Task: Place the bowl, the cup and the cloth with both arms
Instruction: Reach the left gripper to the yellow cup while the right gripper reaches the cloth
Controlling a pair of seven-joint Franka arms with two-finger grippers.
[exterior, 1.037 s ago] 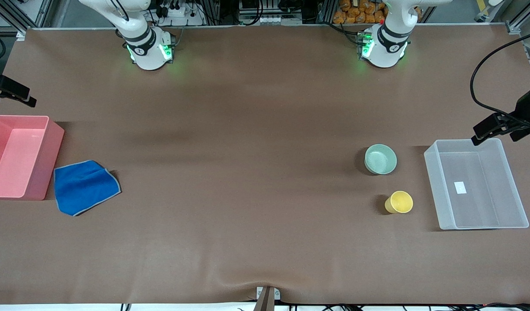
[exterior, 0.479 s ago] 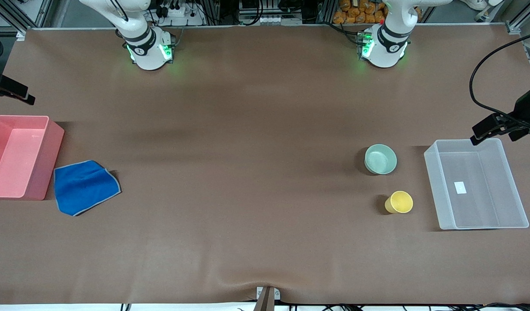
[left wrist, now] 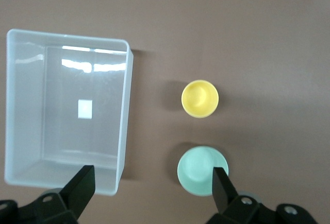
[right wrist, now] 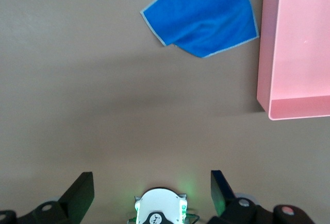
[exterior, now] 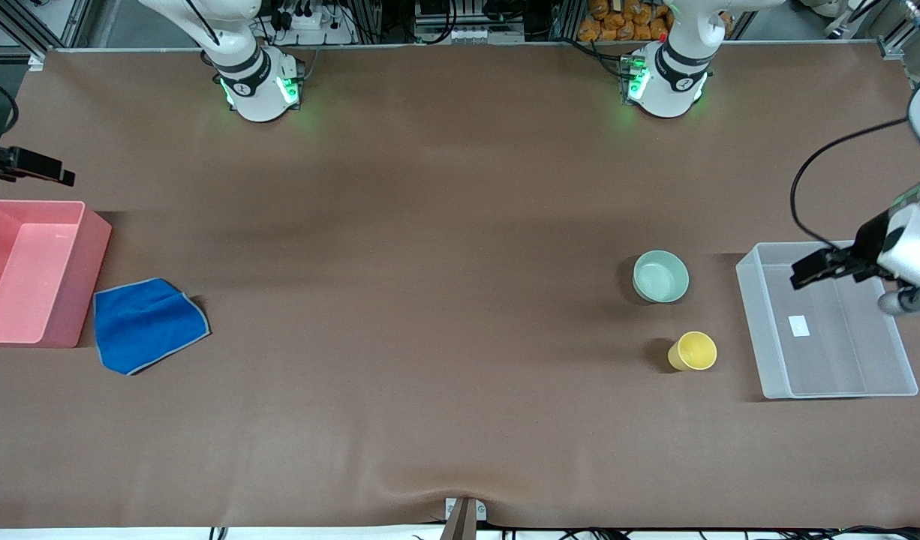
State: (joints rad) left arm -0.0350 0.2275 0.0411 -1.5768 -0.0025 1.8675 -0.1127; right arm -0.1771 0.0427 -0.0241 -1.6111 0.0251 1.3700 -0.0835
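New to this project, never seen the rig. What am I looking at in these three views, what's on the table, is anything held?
Two white robot arms stand at a brown table. The front view comes from a high camera facing them. The other two come from a camera on each arm's wrist, looking down past its black fingers.

The left end effector is open and holds nothing; it is up over the clear bin. The mint-green bowl and the yellow cup stand beside that bin, apart from each other, the cup nearer the front camera.

The right end effector is also open and holds nothing, up at its own end of the table. There a blue cloth lies flat against a pink bin.

Both bins hold none of the three items.
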